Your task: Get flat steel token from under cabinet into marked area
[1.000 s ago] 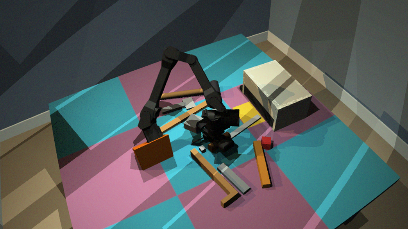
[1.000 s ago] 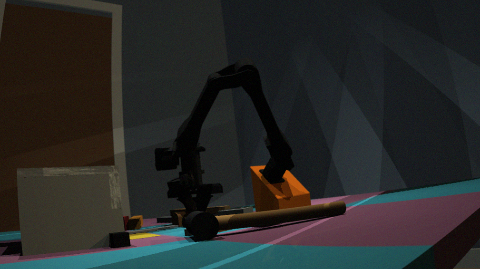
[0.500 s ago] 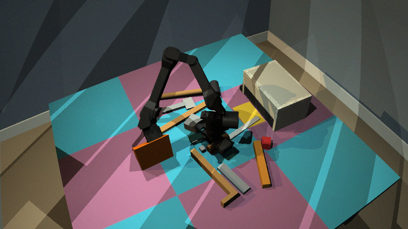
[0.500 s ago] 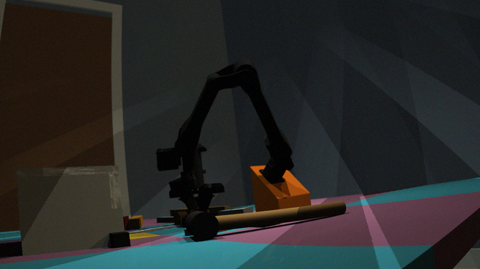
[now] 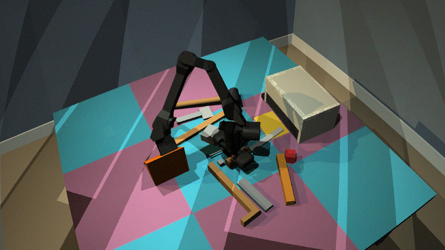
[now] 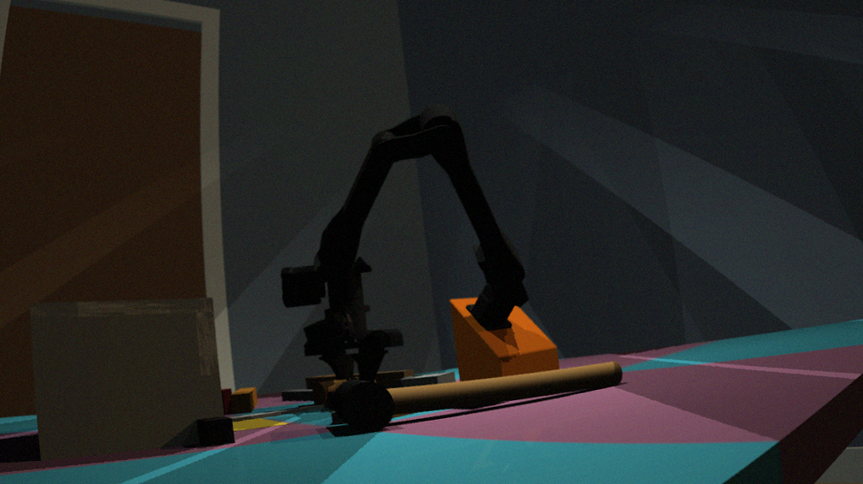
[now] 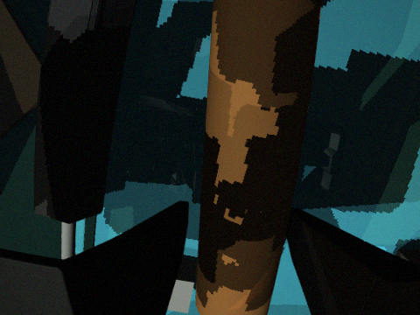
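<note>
The pale cabinet [image 5: 300, 90] [image 6: 122, 374] has dark vent slots along its bottom front. The yellow marked area [image 5: 266, 121] [image 6: 258, 423] lies before it. A thin grey strip [image 5: 272, 136] runs from beside my gripper onto the yellow. I cannot make out the token in any view. My gripper [image 5: 238, 154] [image 6: 356, 378] [image 7: 237, 215] points down low over the table, slightly open around a round brown handle [image 5: 230, 160] [image 7: 258, 52]. In the wrist view a small gap shows on the handle's left; the right finger is very close to it. The handle's far end is hidden.
A black block [image 7: 80, 122] with a steel rod lies left of the handle. Near the gripper are a grey block [image 5: 210, 133], small grey cube [image 5: 220, 162], L-shaped wooden bar [image 5: 231, 187], grey bar [image 5: 254, 194], orange bar [image 5: 285, 178] and red cube [image 5: 290, 156]. A wooden-handled mallet [image 6: 505, 387] lies behind.
</note>
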`<state>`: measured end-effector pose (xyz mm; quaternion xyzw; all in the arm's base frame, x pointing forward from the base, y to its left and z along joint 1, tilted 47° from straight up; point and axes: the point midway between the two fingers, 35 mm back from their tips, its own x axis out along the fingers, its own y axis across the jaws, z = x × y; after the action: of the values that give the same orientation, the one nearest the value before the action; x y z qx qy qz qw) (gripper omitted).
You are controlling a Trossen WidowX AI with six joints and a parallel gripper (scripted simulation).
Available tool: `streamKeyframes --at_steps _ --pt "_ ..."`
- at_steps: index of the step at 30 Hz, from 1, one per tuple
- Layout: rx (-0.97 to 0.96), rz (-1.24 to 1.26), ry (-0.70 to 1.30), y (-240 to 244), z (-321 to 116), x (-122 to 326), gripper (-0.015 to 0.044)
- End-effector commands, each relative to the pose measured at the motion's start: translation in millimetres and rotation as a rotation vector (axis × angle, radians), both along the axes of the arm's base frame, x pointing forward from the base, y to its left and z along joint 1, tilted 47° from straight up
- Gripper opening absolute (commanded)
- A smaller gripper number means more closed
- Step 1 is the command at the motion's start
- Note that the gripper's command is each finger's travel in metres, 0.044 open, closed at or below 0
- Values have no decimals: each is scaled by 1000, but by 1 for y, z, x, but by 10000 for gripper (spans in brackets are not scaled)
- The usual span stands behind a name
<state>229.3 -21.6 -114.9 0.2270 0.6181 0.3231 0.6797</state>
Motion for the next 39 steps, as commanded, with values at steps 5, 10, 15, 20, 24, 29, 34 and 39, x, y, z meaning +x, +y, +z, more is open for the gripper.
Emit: streamKeyframes --at_steps 5,10,15,20,24,29,34,39 --pt "0 -1 -1 0 0 0 270" --pt "0 -1 -1 0 0 0 270" --pt "0 -2 0 2 -2 0 270" --pt "-2 2 -2 1 -1 0 139" --pt "-2 2 -2 1 -1 0 111" --pt "-2 2 -2 1 -1 0 58" --pt "-2 2 -2 1 -1 0 0" --pt "-1 2 -2 1 0 5 0"
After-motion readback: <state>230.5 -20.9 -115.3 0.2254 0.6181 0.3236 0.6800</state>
